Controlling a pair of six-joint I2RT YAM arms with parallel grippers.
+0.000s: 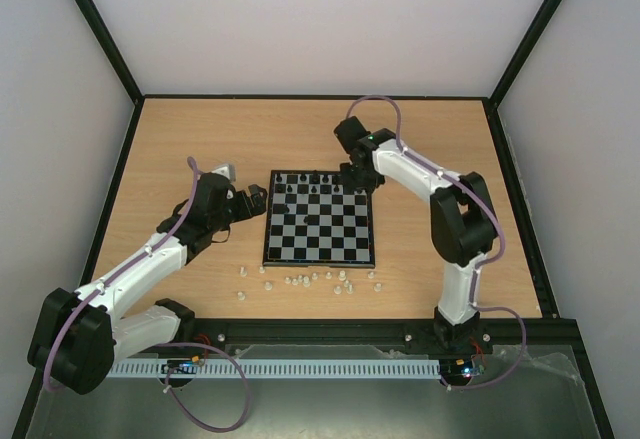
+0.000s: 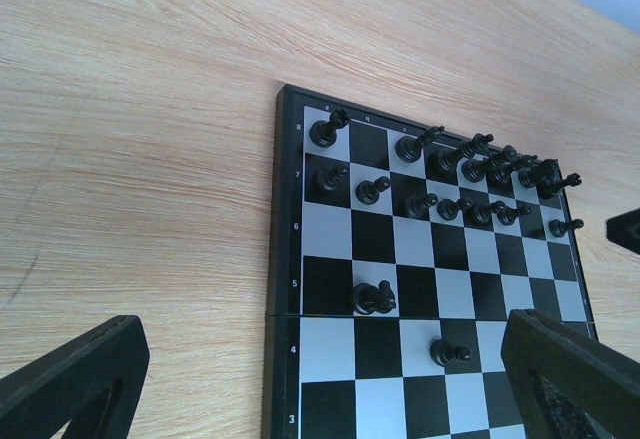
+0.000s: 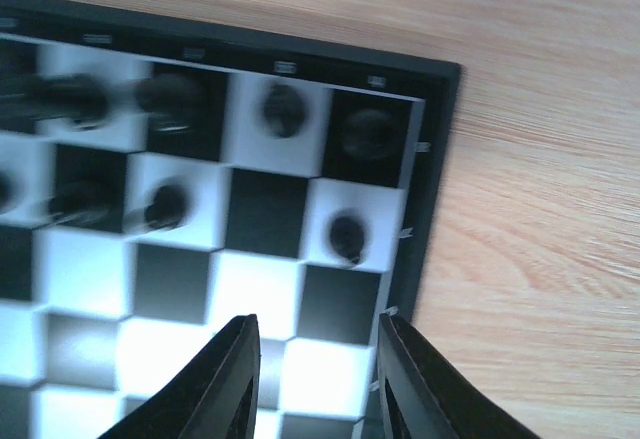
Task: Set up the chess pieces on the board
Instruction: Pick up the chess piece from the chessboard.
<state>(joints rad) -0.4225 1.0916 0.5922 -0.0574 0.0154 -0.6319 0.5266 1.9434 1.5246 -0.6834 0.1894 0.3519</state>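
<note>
The wooden counter (image 1: 200, 139) carries everything. The board (image 1: 330, 234) lies about in its middle.

The left arm (image 1: 140, 259) reaches in from the board's left side, and the right arm (image 1: 455, 219) bends in from its right side towards its far right corner.

The board is a small square of black and pale checks with a thin black border, lying flat.

The left hand (image 1: 256, 197) hangs just off the board's left edge, near the far left corner. In its wrist view its two fingers (image 2: 560, 369) stand far apart at the bottom corners of the picture, widely spread and holding nothing.

The right hand (image 3: 318, 334) is over the board's far right corner. Its fingers are parted with only board squares showing in the gap between them, so it grips nothing.

The black pieces (image 2: 445, 159) fill most of the two rows along the board's far edge, standing upright. One black piece (image 2: 565, 227) stands in the nearer of these rows, in the right-hand column. Two more sit apart from the rest near the board's middle: one (image 2: 372, 299) in the row marked 5 and one (image 2: 447, 353) in the row marked 4.

The white pieces (image 1: 300, 280) are off the board, scattered in a loose line on the counter just beyond its near edge. They are too small here to tell which stand and which lie.
</note>
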